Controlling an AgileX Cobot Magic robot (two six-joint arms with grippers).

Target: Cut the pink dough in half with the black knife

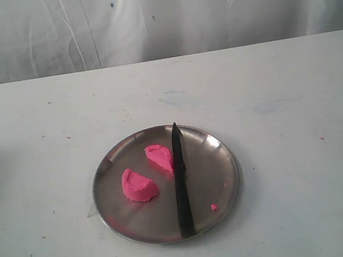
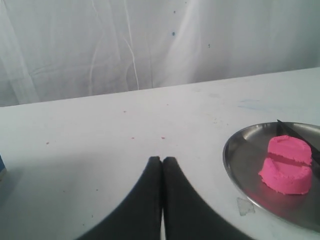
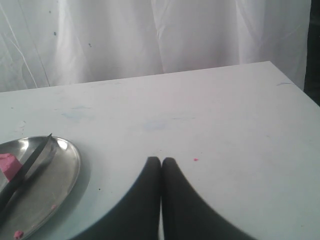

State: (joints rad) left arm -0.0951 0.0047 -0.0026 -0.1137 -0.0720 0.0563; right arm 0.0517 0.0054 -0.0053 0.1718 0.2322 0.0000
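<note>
The pink dough lies in two half-moon pieces on the round steel plate (image 1: 224, 179): one piece (image 1: 138, 185) at the left, the other (image 1: 159, 157) against the knife. The black knife (image 1: 180, 179) rests across the plate, its tip pointing to the far rim. In the left wrist view both dough pieces (image 2: 287, 164) show on the plate (image 2: 240, 155), off to the side of my left gripper (image 2: 162, 159), which is shut with nothing in it. My right gripper (image 3: 160, 160) is also shut and empty, over bare table beside the plate (image 3: 62, 165) and knife (image 3: 30, 162). Neither gripper appears in the exterior view.
A small pink crumb (image 1: 214, 207) lies on the plate near the knife handle, and tiny pink specks dot the white table (image 1: 281, 86). A white curtain (image 1: 154, 14) hangs behind the table's far edge.
</note>
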